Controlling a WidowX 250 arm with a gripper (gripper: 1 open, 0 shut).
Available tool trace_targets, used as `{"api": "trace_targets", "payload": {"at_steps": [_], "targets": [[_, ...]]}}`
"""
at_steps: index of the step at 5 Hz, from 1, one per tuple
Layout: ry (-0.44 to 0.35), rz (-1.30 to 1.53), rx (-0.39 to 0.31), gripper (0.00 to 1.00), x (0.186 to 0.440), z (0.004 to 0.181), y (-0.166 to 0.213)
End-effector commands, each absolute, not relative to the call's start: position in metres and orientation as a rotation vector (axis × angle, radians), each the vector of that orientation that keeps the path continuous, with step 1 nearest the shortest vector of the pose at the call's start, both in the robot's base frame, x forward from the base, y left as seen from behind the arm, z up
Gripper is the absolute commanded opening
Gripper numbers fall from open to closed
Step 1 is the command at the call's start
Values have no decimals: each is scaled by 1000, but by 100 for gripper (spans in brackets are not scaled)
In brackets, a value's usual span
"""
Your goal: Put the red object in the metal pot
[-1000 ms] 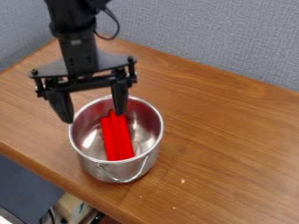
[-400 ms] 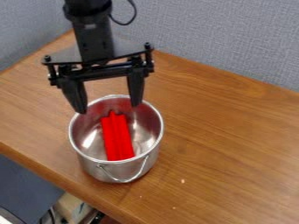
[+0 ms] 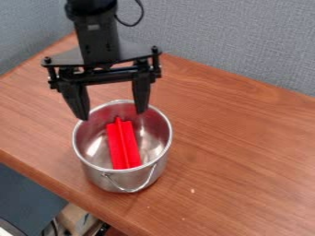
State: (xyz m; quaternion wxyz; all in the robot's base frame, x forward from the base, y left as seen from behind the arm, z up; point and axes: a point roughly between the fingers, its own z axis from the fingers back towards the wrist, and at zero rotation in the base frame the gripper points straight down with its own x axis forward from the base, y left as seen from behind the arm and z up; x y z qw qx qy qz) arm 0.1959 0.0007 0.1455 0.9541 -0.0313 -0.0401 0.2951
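The red object (image 3: 122,146), a ridged bright red bar, lies inside the metal pot (image 3: 154,164), leaning from the bottom toward the far wall. The pot is shiny steel and stands near the table's front edge, with a thin wire handle hanging down its front. My gripper (image 3: 112,102) hovers above the pot's far rim, open wide, its two black fingers (image 3: 79,101) pointing down with nothing between them. It is apart from the bar.
The brown wooden table (image 3: 234,138) stretches to the right and behind the pot. Its front edge runs close to the pot's near side. A grey wall stands behind the table.
The gripper has risen and shifted a little back and right from the pot, staying open. The red bar stays in the pot. Nothing differs over the last half second.
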Motion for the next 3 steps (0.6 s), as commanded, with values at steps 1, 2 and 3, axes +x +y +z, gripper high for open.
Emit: {"api": "trace_targets", "payload": {"at_steps": [1,2,3], "targets": [[-109,536,-70,0,194,144,4],[-111,472,-69,100,190,138,3],[-111,428,-70,100,186,145,-5]]}}
